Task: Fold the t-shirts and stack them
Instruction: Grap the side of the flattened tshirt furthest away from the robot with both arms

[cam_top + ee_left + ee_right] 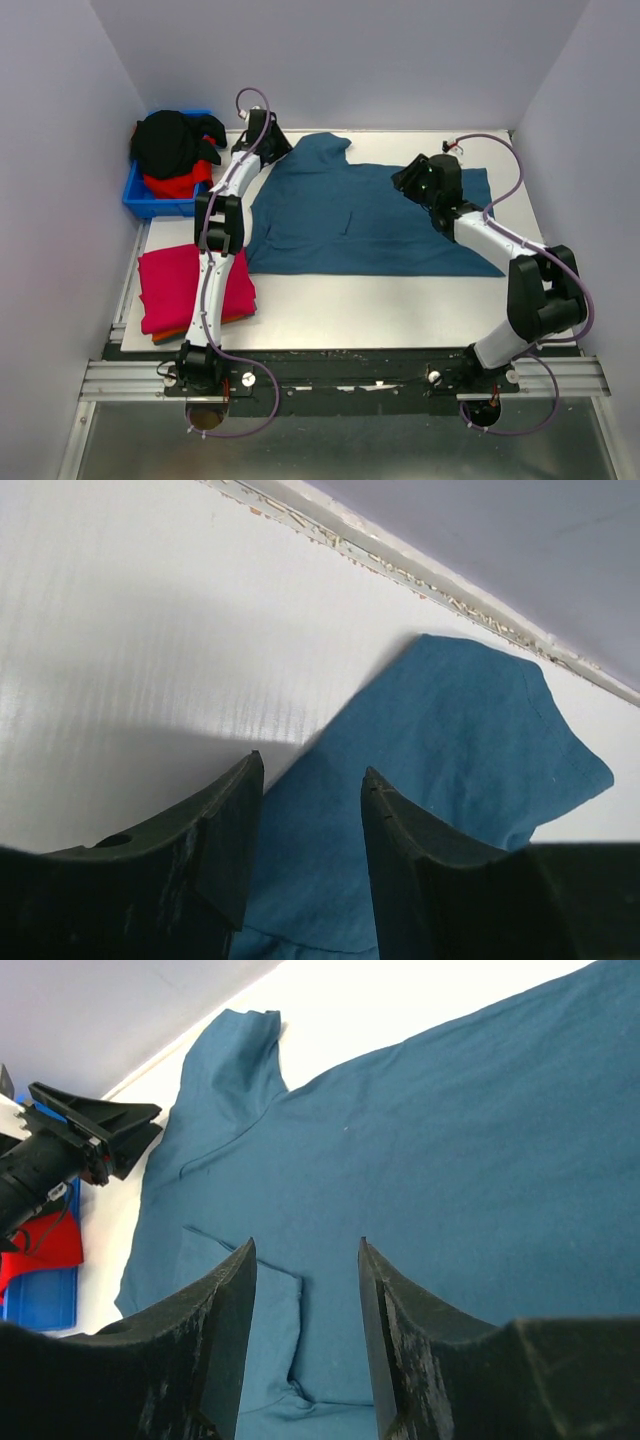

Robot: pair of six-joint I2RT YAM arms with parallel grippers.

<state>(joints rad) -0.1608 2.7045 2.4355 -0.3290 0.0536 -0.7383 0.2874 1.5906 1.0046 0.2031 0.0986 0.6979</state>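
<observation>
Top external view showed me the large teal-blue t-shirt [370,215] spread across the far half of the table [400,300], one sleeve pointing toward the back wall; a small flap near its middle lay doubled over. My left gripper [268,138] sat at that far sleeve; its wrist camera showed the jaws partly apart with nothing held, blue cloth and bare table visible in the gap; whether the tips touched the cloth I could not tell. My right gripper [412,180] was over the right part of the same shirt; its jaws also stood partly apart and empty, with flat cloth below them. At the near left, a crimson-pink t-shirt [180,285] lay folded on top of an orange t-shirt [168,339], of which only the edge showed. In the far left corner, a blue bin [150,203] held a heap of black t-shirts [168,143] on a red t-shirt [178,184].
</observation>
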